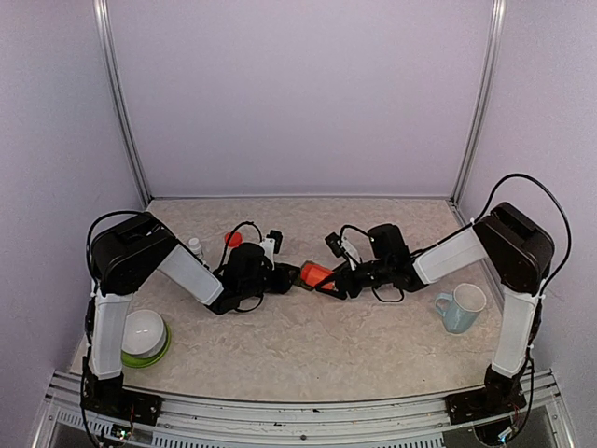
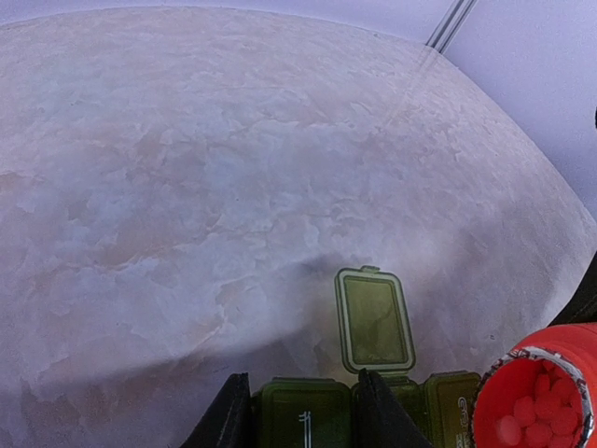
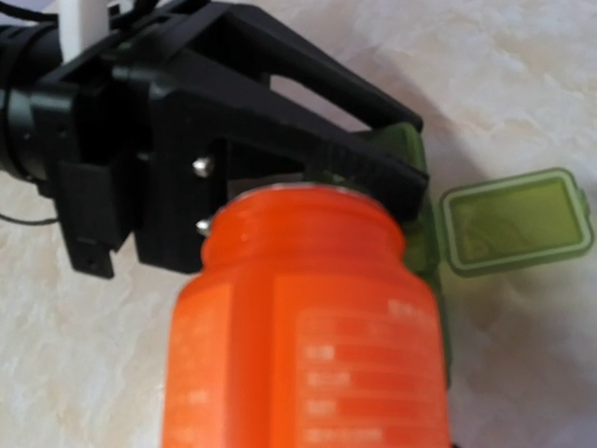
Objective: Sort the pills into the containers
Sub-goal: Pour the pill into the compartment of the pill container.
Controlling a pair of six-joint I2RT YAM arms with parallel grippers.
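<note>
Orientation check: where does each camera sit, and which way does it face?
Top external: high behind the bases, looking down on the table; the left arm and right arm show.
Left wrist: low, facing across the table; left claw clamps the green pill strip.
Right wrist: looks along the orange bottle in right claw toward the left claw; own fingers barely show.
Shared: both wrist views show the strip's open lid and the bottle.
</note>
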